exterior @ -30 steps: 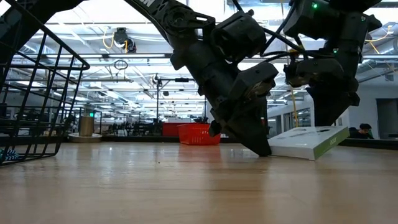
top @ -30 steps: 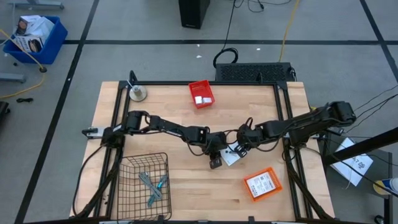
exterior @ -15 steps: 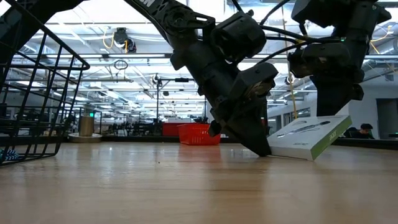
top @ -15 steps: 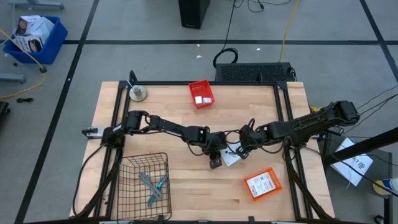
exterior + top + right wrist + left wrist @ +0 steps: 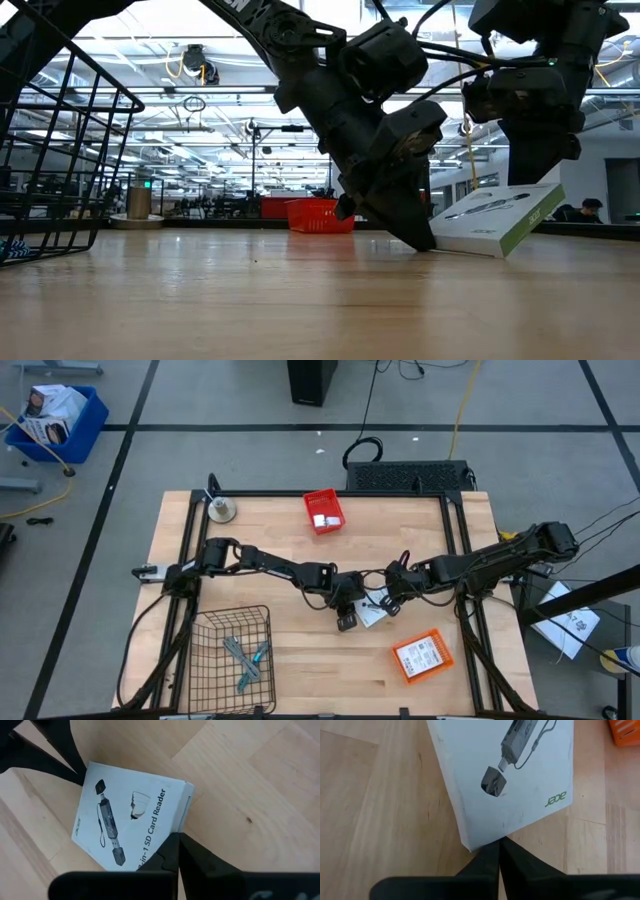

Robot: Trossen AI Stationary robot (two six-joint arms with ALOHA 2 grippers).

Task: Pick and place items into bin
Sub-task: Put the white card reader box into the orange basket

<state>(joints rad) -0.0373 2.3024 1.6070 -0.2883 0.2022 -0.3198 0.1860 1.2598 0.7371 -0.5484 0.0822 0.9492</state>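
High view: we saw both dark arms reaching to the middle of the wooden table (image 5: 290,660), their tips meeting at a flat white card reader box (image 5: 373,610).
Left gripper: the left gripper (image 5: 499,851) had its fingers pressed together, holding nothing, its tip touching one low corner of the box against the table.
Right gripper: the right gripper (image 5: 178,845) was also shut and empty, its tip at the opposite edge of the box.
Why the box sat as it did: in the low view the box (image 5: 497,222) was tilted, one edge on the wood by the left gripper (image 5: 420,238) and the far edge raised near the right gripper (image 5: 535,150). We judged the two closed tips were working as wedges, one bracing and one levering, since a thin flat box is hard to pinch straight off a table.
Wire basket: the black wire basket (image 5: 205,635) stood near the front left corner, well apart from the box. It held a teal bundled cable and a grey-blue one.
Red bin: a small red bin (image 5: 324,511) at the back held something white we could not identify.
Other things: an orange basket holding a white-labelled item stood on the front right of the table; a round silver disc (image 5: 221,511) sat at the back left.
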